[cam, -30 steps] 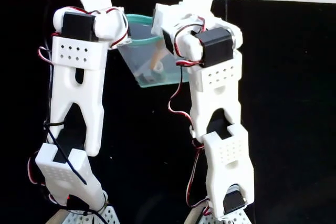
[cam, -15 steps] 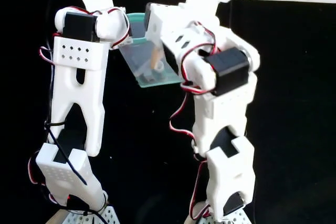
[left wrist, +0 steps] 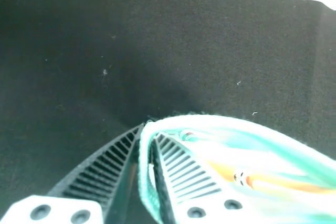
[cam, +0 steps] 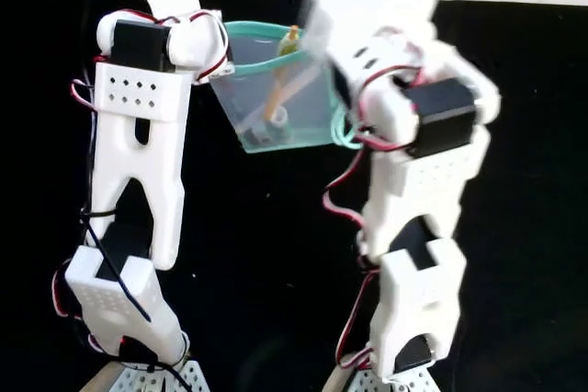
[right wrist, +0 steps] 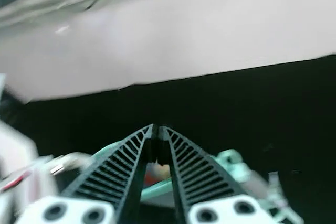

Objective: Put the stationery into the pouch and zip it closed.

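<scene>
Over the black table (cam: pixel 524 181), on the left, the left gripper (left wrist: pixel 146 127) has its jaws clamped on the teal edge of the pouch (cam: pixel 303 121). The pouch is held between the two arms, its long axis going from one arm to the other and its zip rim toward the far wall; inside, an orange pen-like piece (cam: pixel 274 106) lies slanted across that axis. On the right, the right gripper (right wrist: pixel 156 128) has its jaws pressed together just before the pouch; whether they pinch anything is hard to tell, and the right arm covers that corner.
</scene>
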You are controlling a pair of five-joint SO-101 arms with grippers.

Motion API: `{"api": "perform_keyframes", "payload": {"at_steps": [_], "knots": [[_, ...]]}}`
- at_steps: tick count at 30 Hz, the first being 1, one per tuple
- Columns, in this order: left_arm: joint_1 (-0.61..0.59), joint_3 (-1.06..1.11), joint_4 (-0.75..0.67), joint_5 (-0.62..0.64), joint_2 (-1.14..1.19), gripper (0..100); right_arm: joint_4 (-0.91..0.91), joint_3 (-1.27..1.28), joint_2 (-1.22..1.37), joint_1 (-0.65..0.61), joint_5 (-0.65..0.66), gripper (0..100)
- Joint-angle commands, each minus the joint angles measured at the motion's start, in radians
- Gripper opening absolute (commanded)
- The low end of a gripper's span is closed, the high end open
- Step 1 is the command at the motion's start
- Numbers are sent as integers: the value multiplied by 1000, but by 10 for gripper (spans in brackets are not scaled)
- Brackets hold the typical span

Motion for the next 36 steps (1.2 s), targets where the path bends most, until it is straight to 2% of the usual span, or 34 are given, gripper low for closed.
{"api": "perform_keyframes", "payload": {"at_steps": [1, 7, 15, 18, 22, 27, 29, 32, 36], "knots": [[-2, -39, -8, 5, -39, 7, 12, -15, -53, 125, 14, 5], [-2, -119, -3, 5, -102, 7, 12, -15, -53, 275, 14, 5], [74, -131, -12, -75, -157, 7, 12, -4, -45, 384, 14, 5], [77, -188, -6, -78, -157, 7, 12, -4, -45, 432, 14, 5], [88, -277, -5, -150, -160, 7, 12, -2, -44, 507, 14, 5], [127, -337, 38, -150, -156, 7, 12, 31, -44, 556, 14, 5], [134, -329, 57, -150, -151, 7, 12, 94, -45, 556, 14, 5], [131, -193, 48, -149, -91, 7, 12, 208, -50, 556, 14, 5], [125, -28, -23, -147, 47, 7, 12, 275, -51, 552, 14, 5]]}}
